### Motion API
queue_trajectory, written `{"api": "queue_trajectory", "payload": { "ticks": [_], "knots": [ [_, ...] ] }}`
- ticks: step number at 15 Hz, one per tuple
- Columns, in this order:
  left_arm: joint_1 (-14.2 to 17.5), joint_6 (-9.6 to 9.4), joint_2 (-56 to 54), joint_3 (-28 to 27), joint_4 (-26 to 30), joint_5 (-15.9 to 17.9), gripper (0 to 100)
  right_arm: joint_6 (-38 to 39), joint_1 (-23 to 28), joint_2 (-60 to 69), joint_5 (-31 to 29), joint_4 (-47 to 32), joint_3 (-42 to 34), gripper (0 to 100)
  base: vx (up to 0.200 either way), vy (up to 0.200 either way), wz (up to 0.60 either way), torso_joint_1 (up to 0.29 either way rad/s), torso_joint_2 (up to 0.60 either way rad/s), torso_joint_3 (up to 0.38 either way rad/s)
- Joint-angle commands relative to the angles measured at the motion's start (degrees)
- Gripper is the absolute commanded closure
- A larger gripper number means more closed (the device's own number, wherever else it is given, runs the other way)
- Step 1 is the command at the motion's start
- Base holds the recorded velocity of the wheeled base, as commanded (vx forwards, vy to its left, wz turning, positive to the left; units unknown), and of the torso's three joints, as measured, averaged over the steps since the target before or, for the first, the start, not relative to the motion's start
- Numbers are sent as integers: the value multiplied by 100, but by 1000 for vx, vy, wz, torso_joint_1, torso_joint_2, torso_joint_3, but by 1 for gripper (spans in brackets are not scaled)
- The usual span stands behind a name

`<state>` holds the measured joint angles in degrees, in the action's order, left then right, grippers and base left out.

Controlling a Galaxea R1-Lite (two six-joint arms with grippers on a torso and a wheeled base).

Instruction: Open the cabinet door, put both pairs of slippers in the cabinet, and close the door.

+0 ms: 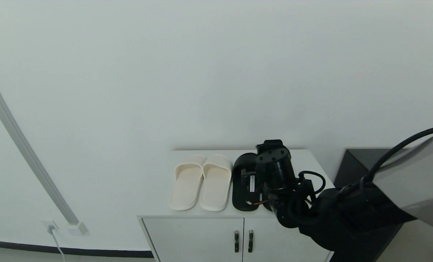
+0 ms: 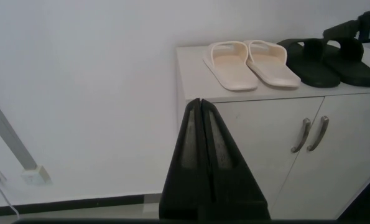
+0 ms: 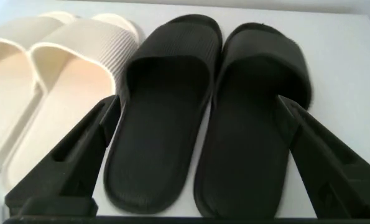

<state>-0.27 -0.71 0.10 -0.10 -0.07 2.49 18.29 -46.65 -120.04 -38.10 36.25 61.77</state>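
Observation:
A white cabinet (image 1: 194, 236) stands against the wall, both doors closed, with two dark handles (image 1: 243, 241) at the middle. On its top lie a cream pair of slippers (image 1: 201, 183) and, to their right, a black pair of slippers (image 3: 203, 118). My right gripper (image 3: 197, 106) hangs open just over the black pair, one finger outside each slipper, touching neither. In the head view the right arm (image 1: 274, 178) covers the right black slipper. My left gripper (image 2: 200, 104) is shut on nothing, in front of the cabinet (image 2: 259, 137) and a little higher than its top, facing its doors.
A dark box (image 1: 354, 163) stands right of the cabinet. A grey cable duct (image 1: 27, 153) runs slanted down the wall to a socket with a plug (image 1: 51, 228) at the lower left. Open floor lies left of the cabinet.

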Motion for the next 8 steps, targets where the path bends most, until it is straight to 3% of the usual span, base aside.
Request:
{"api": "queue_trajectory", "payload": {
  "ticks": [1, 8],
  "knots": [
    [0, 9, -1, 1, -1, -3, 100, 8, 200, -679, -189, 4, 415, 0, 0, 0, 0, 0, 0, 0],
    [9, 0, -1, 1, -1, 6, 100, 8, 376, -1250, -216, -4, 1074, 0, 0, 0, 0, 0, 0, 0]
  ]
}}
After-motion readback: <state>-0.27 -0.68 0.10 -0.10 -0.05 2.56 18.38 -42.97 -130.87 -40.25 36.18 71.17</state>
